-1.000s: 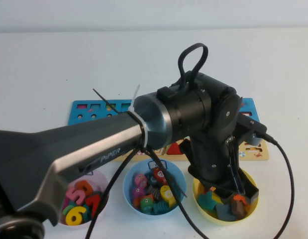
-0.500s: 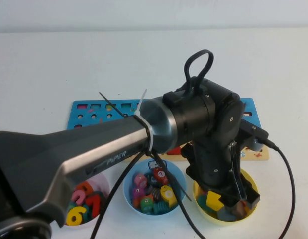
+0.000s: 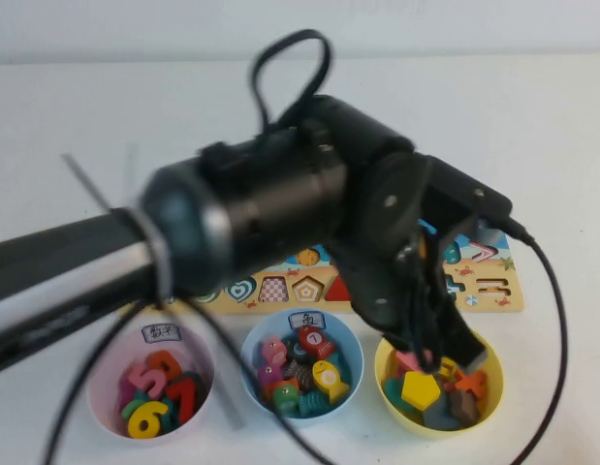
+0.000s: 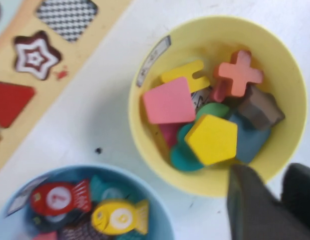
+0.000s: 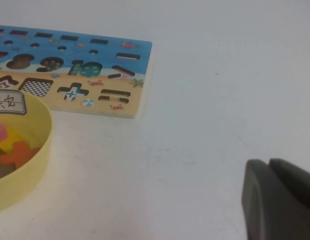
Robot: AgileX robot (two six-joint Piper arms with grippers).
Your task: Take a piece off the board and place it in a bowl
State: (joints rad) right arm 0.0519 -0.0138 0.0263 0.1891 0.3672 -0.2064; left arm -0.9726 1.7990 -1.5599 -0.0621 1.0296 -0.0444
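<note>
The yellow pentagon piece (image 3: 421,389) lies free on top of other shapes in the yellow bowl (image 3: 385,372). In the left wrist view the piece (image 4: 211,139) sits mid-bowl (image 4: 287,70), and the white label (image 4: 152,60) is at the rim. My left gripper (image 3: 453,356) is closing, empty, just above the bowl's near edge; it also shows in the left wrist view (image 4: 269,172). The board (image 3: 489,291) lies behind the bowls, mostly hidden by my left arm. My right gripper (image 5: 269,167) is shut and empty over bare table, right of the bowl (image 5: 37,150) and the board (image 5: 69,75).
A blue bowl (image 3: 253,356) of fish pieces stands left of the yellow one, and a pink bowl (image 3: 104,373) of numbers is further left. A red triangle (image 4: 9,100) sits in the board. My left arm's cable loops to the bowl's right.
My left gripper has lifted out of the yellow bowl and the arm has swung up and left. The yellow pentagon, hidden one second ago, now lies free in the bowl.
</note>
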